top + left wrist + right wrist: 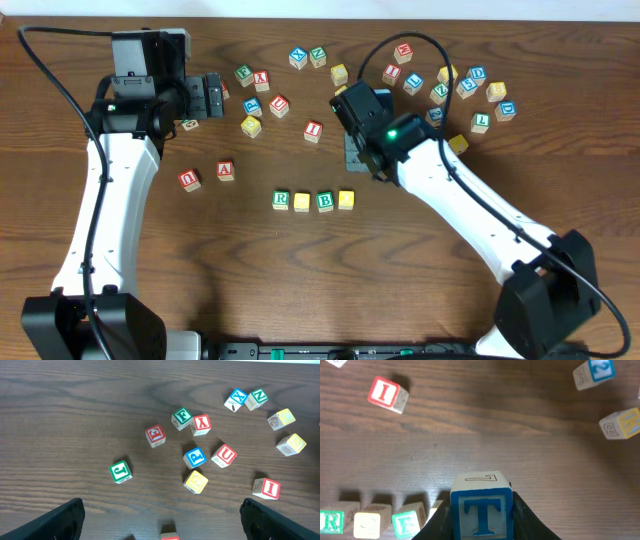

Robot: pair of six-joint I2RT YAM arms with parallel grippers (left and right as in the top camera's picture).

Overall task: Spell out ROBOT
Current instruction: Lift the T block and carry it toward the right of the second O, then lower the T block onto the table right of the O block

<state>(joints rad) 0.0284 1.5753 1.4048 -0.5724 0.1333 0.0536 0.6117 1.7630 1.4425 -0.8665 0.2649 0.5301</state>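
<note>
Jaws of my right gripper [481, 522] grip the blue T cube [482, 510], near the end of a four-cube row on the table [470, 440]: green R [281, 200], yellow cube [302, 201], green B [325, 201], second yellow cube [346, 199]. My left gripper [160, 520] hangs wide open, well apart, over scattered cubes [224, 455].

Red I cube [313, 129], wooden table [250, 275]
</note>
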